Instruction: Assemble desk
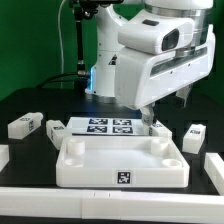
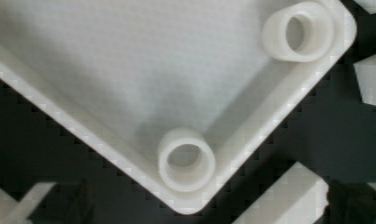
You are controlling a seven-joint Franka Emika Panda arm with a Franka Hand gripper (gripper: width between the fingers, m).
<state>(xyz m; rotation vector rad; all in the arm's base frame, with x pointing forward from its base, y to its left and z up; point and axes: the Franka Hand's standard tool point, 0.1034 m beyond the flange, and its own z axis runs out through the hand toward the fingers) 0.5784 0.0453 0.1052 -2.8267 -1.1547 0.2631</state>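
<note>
White legs (image 1: 25, 125) are lying at the frame's left and right beside the tabletop (image 1: 120, 165), the marker board (image 1: 110, 127) is sitting behind it, and the gripper (image 1: 149, 118) is open.

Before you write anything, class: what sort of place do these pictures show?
Likely a robotics lab test bench: a white robot arm over a black table, a marker board printed with tags, and a tagged white tabletop with loose legs.

Loose legs (image 1: 25, 125) flank tabletop (image 1: 85, 172) both sides; interior open.
</note>
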